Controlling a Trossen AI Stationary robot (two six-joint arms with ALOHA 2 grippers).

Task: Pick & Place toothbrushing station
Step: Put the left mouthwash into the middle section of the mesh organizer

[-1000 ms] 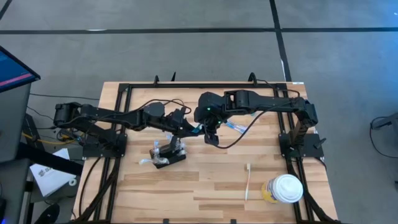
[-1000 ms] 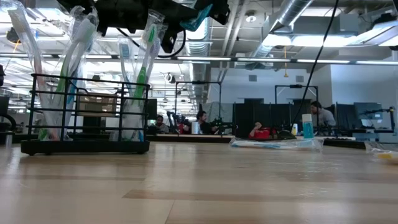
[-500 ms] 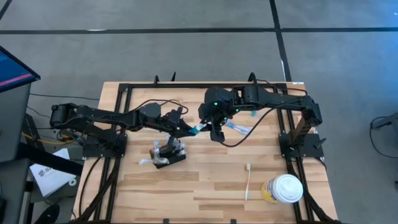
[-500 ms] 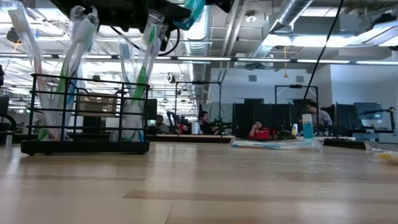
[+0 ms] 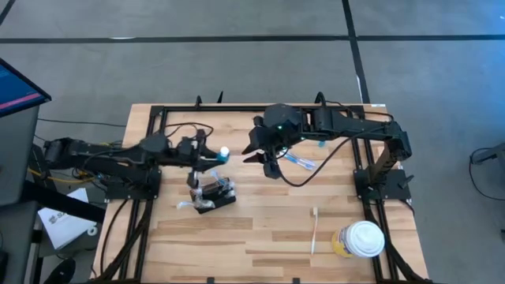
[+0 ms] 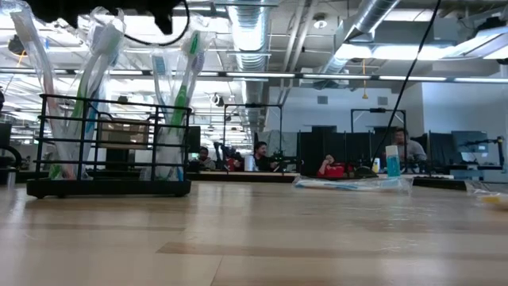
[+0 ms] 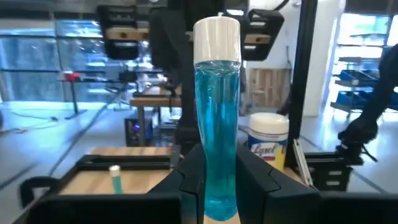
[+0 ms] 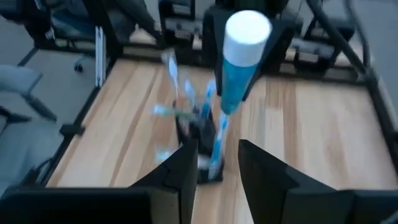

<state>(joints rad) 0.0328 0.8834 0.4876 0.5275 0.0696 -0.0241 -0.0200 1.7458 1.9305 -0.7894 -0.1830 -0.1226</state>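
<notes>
The toothbrushing station point(image 5: 215, 195), a small black wire holder, stands on its base left of the table's middle. Several toothbrushes stand upright in it point(image 6: 107, 147); it also shows in the right wrist view point(image 8: 199, 149). My left gripper point(image 5: 209, 156) is just beyond the holder's far side, shut on a clear blue tube with a white cap point(image 5: 223, 152) point(image 7: 216, 124). My right gripper point(image 5: 264, 162) hovers open to the right of the tube. Its fingers point(image 8: 214, 165) have nothing between them and point down toward the holder and the tube's cap point(image 8: 247, 28). My left gripper pinches the blue tube's bottom end point(image 7: 217, 199) between its two fingers. The fingers come about level from the table's left. The tube stands upright in them, its white cap point(image 7: 216, 37) at the top, lifted clear of the table.
A loose toothbrush point(image 5: 315, 229) lies near the front right, beside a white-lidded yellowish cup point(image 5: 363, 239). A wrapped toothbrush point(image 5: 300, 162) lies under the right arm. Black frame rails point(image 5: 237, 108) run along the far edge and both sides.
My left gripper has drawn back toward the table's left edge with the blue tube, away from my right gripper, and now has the tube's cap pointing up. My right gripper has risen a little. The holder has kept still.
</notes>
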